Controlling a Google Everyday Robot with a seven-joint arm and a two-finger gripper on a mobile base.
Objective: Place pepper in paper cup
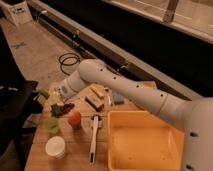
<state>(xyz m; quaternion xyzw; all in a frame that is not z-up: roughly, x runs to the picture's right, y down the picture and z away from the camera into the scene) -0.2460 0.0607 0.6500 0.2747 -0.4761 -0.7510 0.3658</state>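
Observation:
My gripper (59, 107) hangs high over the left part of the wooden table (80, 160), at the end of the white arm (125, 87) that reaches in from the right. It is shut, and a small green piece at its tips looks like the pepper (54, 107). The white paper cup (55, 146) stands upright near the table's front left corner, well in front of the gripper. Between the two stands a translucent light-green cup (51, 125).
A round orange-red fruit (74, 118) sits right of the green cup. A long white utensil (94, 137) lies beside a big yellow bin (140, 114). Small blocks (96, 93) lie behind. A pale green thing (42, 92) is held up in my gripper at the left edge. A cable coil (67, 61) lies on the floor.

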